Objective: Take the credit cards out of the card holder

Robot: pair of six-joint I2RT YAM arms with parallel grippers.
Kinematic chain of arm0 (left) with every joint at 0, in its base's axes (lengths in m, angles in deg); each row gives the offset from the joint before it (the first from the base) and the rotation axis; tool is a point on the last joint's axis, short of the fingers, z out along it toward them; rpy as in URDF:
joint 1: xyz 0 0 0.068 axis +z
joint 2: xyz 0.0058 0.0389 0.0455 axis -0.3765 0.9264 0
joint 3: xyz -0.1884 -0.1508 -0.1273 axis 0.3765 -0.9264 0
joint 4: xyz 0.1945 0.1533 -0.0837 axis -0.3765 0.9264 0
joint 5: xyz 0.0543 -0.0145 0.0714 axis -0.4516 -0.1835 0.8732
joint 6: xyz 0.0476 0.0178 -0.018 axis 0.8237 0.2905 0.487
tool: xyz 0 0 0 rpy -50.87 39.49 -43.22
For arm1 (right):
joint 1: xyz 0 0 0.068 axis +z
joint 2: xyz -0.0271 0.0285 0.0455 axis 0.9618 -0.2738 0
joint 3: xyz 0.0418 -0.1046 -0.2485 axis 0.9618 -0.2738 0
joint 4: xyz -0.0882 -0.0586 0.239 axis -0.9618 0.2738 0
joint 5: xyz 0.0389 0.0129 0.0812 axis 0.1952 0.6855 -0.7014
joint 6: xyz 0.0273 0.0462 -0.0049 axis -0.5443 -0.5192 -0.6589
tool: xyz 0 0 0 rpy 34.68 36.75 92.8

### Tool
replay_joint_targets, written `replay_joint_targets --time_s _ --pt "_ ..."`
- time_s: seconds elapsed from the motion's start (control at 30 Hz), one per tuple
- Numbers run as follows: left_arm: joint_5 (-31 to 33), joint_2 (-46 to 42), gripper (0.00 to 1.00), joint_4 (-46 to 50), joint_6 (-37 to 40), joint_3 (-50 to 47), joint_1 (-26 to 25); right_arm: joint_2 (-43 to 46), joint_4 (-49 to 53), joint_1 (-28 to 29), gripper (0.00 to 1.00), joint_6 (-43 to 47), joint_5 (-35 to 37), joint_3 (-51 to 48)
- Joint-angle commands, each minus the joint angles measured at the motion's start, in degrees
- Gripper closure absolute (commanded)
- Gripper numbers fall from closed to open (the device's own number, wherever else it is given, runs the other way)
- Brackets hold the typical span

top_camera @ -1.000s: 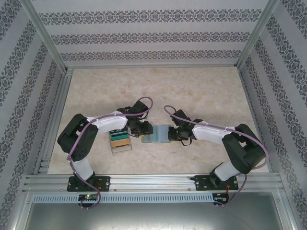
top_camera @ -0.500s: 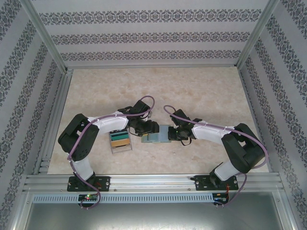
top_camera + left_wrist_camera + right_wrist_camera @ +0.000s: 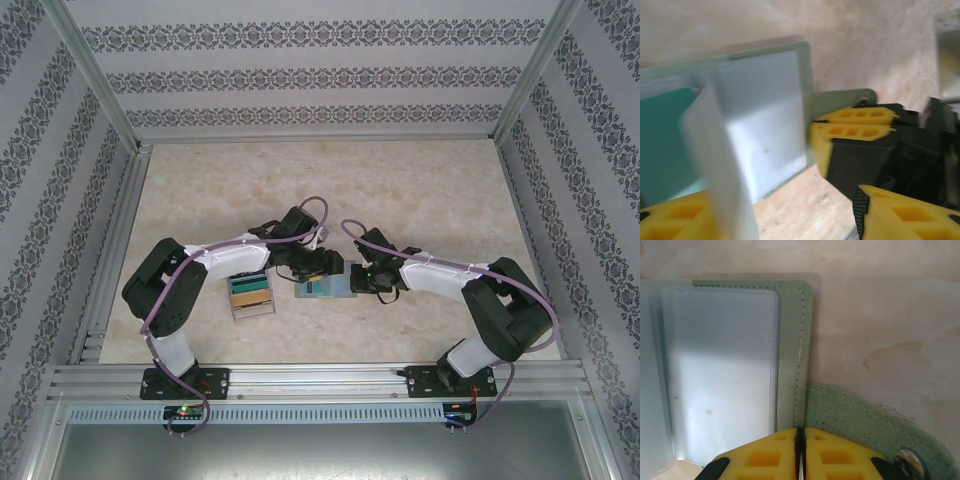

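Tray of coloured cards (image 3: 250, 293) lies at the left, apart from the work. Left gripper (image 3: 325, 270) has slid right over the open card holder (image 3: 330, 290) and its fingers have spread apart. A clear sleeve leaf (image 3: 715, 165) stands up between them, with a teal card (image 3: 665, 135) beside it. Right gripper (image 3: 800, 452) stays pinched together on the holder's tab (image 3: 855, 415), pinning it flat — probably the left one is turning that leaf over, nothing drawn out yet

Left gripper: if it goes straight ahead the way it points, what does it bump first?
Probably the card holder, open just ahead of the left gripper; depth is hard to judge.
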Motion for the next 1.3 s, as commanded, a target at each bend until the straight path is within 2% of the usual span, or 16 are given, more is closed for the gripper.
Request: replay_joint_targets --time_s 0.0,0.2,0.37,0.53,0.63,0.77,0.87,1.27 --pt "-2.9 1.5 0.39 -3.5 -1.2 2.5 -1.4 0.3 -1.1 0.4 0.85 -1.6 1.6 -2.2" --pt "-3.7 2.8 0.39 -4.8 -2.4 3.0 -2.2 6.4 -1.2 -1.5 0.83 -2.3 2.1 -4.8" --pt "1.7 -0.5 0.44 -0.5 -0.8 2.2 -1.0 8.2 -1.9 -1.6 0.84 -2.4 -0.8 -4.6" --pt "6.5 -5.0 0.57 4.0 1.2 -0.2 1.9 7.9 -4.9 -1.3 0.85 -4.0 -5.5 -3.3" --pt "9.1 -6.5 0.72 7.3 2.2 -1.5 3.7 7.1 -6.8 -0.9 0.85 -4.8 -8.1 -1.8" --pt "11.9 -5.8 0.91 11.6 3.1 -2.0 5.2 4.2 -9.1 -0.7 0.85 -6.3 -11.5 0.2" --pt "12.5 -3.7 0.98 13.1 3.4 -1.7 5.3 1.6 -11.4 -0.7 0.86 -7.5 -13.8 1.3" --pt "10.4 2.7 0.99 12.7 3.0 -1.7 5.1 -7.1 -16.6 -0.5 0.84 -10.8 -19.0 3.4"
